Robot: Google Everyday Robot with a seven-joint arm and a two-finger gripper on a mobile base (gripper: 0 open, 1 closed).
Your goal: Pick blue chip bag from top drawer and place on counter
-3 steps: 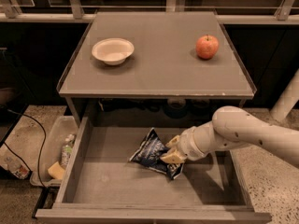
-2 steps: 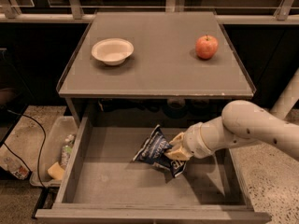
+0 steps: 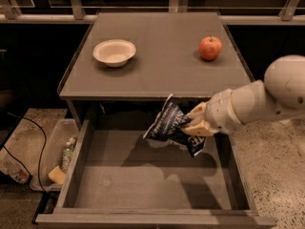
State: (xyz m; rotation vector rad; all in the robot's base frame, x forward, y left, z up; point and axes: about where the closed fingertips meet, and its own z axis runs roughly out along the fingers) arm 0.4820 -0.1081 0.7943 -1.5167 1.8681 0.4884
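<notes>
The blue chip bag [image 3: 170, 126] is a crinkled navy foil bag with white lettering. It hangs in the air above the open top drawer [image 3: 143, 180], just below the counter's front edge. My gripper [image 3: 196, 122] comes in from the right on a white arm and is shut on the bag's right side. The bag casts a shadow on the grey drawer floor. The counter [image 3: 162, 56] is a flat grey top behind and above the drawer.
A white bowl [image 3: 114, 52] stands on the counter's left and a red apple [image 3: 210, 47] on its right. A clear bin [image 3: 52, 156] with a bottle and a sponge sits on the floor left of the drawer.
My gripper has lifted the chip bag off the drawer floor and moved it up toward the counter's front edge.
</notes>
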